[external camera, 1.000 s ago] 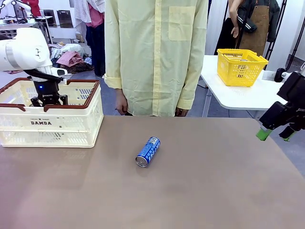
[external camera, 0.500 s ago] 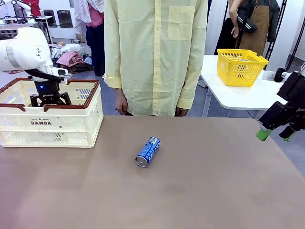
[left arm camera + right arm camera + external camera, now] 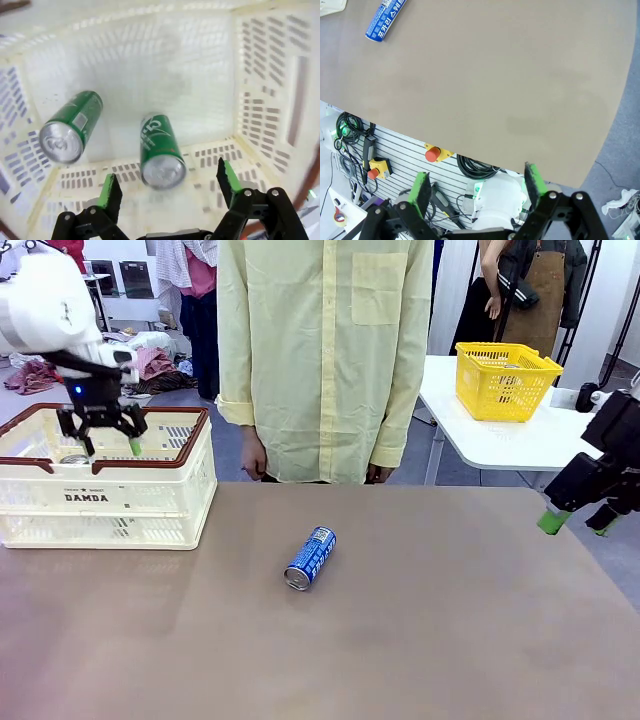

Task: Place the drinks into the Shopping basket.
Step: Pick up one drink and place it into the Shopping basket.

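**Near to far.** On the brown table (image 3: 450, 640), close to its middle, the last loose drink, a blue can (image 3: 310, 558), lies on its side. Its long axis runs from near-left to far-right, with the silver top turned toward the near-left.

The can lies between the two arms. It is to the right of the left gripper (image 3: 110, 448) and nearer the camera, and to the left of the right gripper (image 3: 577, 525). Neither arm looks clearly closer, so the can is judged open to a reach from either side.

The right gripper hangs beyond the table's right edge, fingers spread and empty. The left gripper points straight down just above the Shopping basket (image 3: 150, 502) at far left, its jaws also apart and holding nothing.

Below it, on the basket floor, two green cans stand upright and apart from each other — one (image 3: 70, 127) beside a wall, the other (image 3: 160, 150) directly under the open fingers.

A person (image 3: 325, 360) stands at the far edge, arms down.
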Controlling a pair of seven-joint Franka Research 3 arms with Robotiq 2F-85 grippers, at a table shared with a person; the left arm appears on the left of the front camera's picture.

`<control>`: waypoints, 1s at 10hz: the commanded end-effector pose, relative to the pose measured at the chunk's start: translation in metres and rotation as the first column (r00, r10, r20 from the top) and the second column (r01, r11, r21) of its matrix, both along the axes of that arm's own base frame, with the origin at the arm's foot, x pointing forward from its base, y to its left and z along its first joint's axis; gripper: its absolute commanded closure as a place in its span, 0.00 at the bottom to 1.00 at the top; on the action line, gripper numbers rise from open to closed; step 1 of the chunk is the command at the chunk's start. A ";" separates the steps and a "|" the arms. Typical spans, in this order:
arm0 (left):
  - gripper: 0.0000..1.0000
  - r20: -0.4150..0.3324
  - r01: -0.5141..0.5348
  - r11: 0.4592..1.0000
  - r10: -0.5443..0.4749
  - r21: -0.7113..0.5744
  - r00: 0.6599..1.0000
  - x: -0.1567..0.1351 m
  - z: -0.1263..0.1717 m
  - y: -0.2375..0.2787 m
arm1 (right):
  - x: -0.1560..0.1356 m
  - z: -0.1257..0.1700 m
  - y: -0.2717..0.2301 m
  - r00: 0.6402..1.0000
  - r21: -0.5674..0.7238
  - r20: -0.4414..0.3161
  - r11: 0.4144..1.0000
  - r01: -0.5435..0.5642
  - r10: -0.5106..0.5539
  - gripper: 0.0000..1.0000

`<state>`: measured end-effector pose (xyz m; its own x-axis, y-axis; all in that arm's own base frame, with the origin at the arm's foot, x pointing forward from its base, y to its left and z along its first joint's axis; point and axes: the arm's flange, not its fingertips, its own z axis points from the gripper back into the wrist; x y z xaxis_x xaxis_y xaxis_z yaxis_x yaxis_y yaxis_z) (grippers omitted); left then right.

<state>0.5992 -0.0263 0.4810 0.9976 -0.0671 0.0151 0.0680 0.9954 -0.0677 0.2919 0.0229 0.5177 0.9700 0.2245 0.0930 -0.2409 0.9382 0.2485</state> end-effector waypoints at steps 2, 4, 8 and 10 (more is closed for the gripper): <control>0.00 0.093 0.017 0.999 -0.014 -0.028 0.996 -0.022 0.079 -0.004 | 0.000 0.002 -0.001 1.000 -0.001 -0.002 1.000 -0.002 0.002 0.00; 0.00 -0.043 0.151 0.967 -0.163 -0.204 0.986 -0.054 0.129 -0.001 | 0.000 0.002 -0.001 1.000 -0.001 -0.002 1.000 -0.002 0.002 0.00; 0.00 -0.009 0.000 0.812 -0.006 -0.584 1.000 -0.166 0.135 0.036 | 0.000 0.002 -0.001 1.000 -0.001 -0.002 1.000 -0.002 0.002 0.00; 0.00 -0.034 0.051 0.717 -0.104 -0.695 0.994 -0.220 0.092 0.077 | 0.000 0.002 -0.001 1.000 -0.001 -0.002 1.000 -0.002 0.002 0.00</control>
